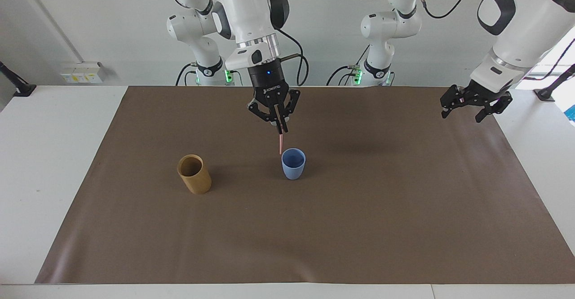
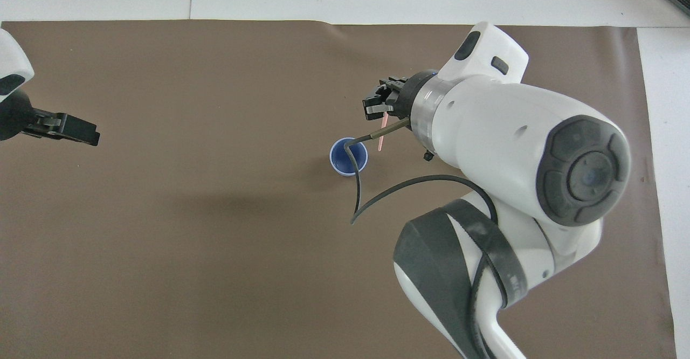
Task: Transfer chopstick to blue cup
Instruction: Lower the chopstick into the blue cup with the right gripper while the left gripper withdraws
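Observation:
My right gripper (image 1: 281,129) is shut on the pale pink chopstick (image 1: 280,144), which hangs down from it. The stick's lower tip is just above the rim of the light-blue cup (image 1: 293,164), at the rim's edge toward the right arm's end. The cup stands upright on the brown mat (image 1: 359,227). In the overhead view the right gripper (image 2: 378,110) and the chopstick (image 2: 381,136) are beside the blue cup (image 2: 338,159), which a black cable partly crosses. My left gripper (image 1: 463,113) is open and empty, raised over the mat's edge at the left arm's end; it also shows in the overhead view (image 2: 81,131).
A tan bamboo-coloured cylindrical cup (image 1: 194,174) stands on the mat toward the right arm's end, level with the blue cup; the right arm hides it in the overhead view. White table (image 1: 54,164) surrounds the mat.

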Tool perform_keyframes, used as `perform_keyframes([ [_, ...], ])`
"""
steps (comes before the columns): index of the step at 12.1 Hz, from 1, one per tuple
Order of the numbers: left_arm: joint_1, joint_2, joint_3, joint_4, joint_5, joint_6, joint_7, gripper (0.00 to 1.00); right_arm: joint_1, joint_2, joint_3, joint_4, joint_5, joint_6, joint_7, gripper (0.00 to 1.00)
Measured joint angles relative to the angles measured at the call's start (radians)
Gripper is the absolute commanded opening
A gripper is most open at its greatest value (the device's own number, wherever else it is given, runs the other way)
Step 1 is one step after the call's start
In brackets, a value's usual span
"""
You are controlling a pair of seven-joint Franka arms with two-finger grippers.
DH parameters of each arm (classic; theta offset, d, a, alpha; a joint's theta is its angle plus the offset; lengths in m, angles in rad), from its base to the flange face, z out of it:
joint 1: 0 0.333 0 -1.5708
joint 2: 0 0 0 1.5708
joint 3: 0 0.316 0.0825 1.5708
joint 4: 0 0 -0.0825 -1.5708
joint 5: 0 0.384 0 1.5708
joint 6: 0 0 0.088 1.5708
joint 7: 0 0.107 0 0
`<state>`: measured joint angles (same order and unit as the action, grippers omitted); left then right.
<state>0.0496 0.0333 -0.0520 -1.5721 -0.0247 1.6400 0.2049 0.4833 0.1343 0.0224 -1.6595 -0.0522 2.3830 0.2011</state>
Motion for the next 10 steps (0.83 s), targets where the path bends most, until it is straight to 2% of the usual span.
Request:
perform_keyframes([
  [4, 0.001, -0.071, 0.005, 0.023, 0.0, -0.093, 0.0, 1.0, 0.029, 0.04, 0.0, -0.003, -0.043, 0.061, 0.014, 0.0],
  [7, 0.001, -0.084, 0.002, 0.022, 0.0, -0.189, 0.0, 1.0, 0.047, 0.05, 0.0, -0.015, -0.045, 0.065, 0.014, 0.0],
  [10, 0.001, -0.085, 0.002, 0.021, 0.0, -0.197, -0.008, 1.0, 0.064, 0.051, 0.0, -0.05, -0.047, 0.078, 0.011, 0.0],
])
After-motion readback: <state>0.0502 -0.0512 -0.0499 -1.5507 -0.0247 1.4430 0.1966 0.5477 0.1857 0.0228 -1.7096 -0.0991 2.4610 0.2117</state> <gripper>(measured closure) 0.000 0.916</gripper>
